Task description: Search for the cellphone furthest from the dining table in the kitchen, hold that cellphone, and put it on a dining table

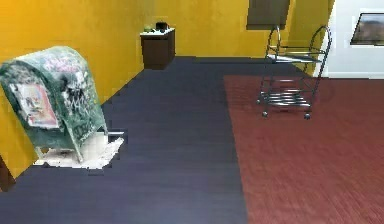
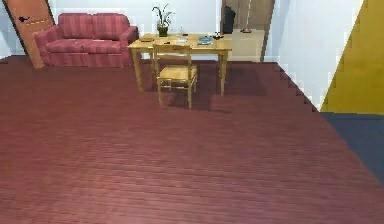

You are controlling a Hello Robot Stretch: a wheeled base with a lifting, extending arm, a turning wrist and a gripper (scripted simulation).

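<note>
Claw: state cannot be told from where I stand, nor whether it carries anything.

Cellphone: place cannot be told. The small things on the table are too small to name.

Arm side view, near to far:
- Red plank floor [image 2: 150, 150] across most of the room, with dark blue floor [image 2: 365, 140] at the right edge below a yellow wall panel [image 2: 360, 70]
- Wooden dining table [image 2: 222, 46] well out across the floor, standing square
- Wooden chair [image 2: 176, 78] drawn up at its near side, upright, seat just beside the table's edge
- On the table top: a potted plant [image 2: 162, 18] toward the back, a small blue thing [image 2: 205, 41] toward the right end, and a few pale bits I cannot make out
- Red striped sofa [image 2: 85, 40] left of the table against the far wall, and an orange door [image 2: 28, 25] left of that

Forward view:
- Green mailbox [image 1: 55, 100] with scrawled marks, near the yellow wall on the left, standing on a white patch [image 1: 85, 152]
- Dark low cabinet [image 1: 157, 48] farther along that wall, with a small dark thing [image 1: 158, 27] on top
- Metal trolley [image 1: 292, 70] to the right, at the edge of the red floor
- Framed picture [image 1: 368, 28] on the white wall at the far right
</note>
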